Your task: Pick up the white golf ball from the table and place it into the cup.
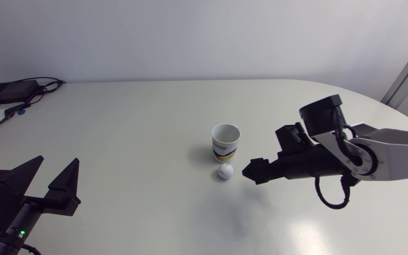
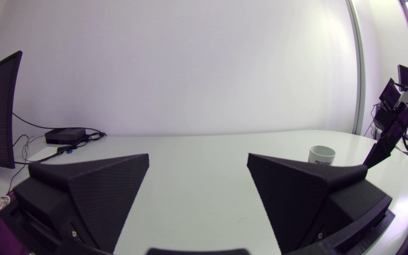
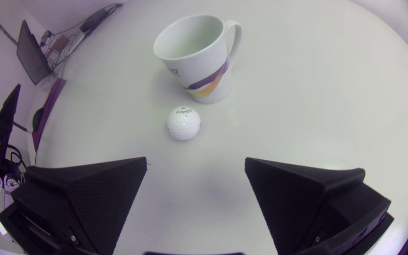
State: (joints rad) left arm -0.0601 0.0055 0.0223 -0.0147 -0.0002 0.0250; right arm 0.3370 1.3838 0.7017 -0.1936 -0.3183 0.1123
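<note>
Resting on the pale surface (image 1: 136, 117) just beside the white printed ceramic cup (image 1: 226, 141), the dimpled white golf ball (image 1: 225, 171) is faced by the right tool (image 3: 195, 163), spread to straddle it; the left tool (image 1: 58, 160) is parked, also spread.

You're looking out past the left gripper (image 2: 197, 157): fingers spread wide, nothing between them but bare table (image 2: 197, 198). Cup (image 2: 322, 154) stands upright toward the table's far right edge, its lower part hidden behind the gripper's right-hand finger. Right arm (image 2: 388, 138) slants down just beside the cup; can't tell any contact. Black box (image 2: 65, 135) with cables (image 2: 90, 136) sits at the far left corner.
</note>
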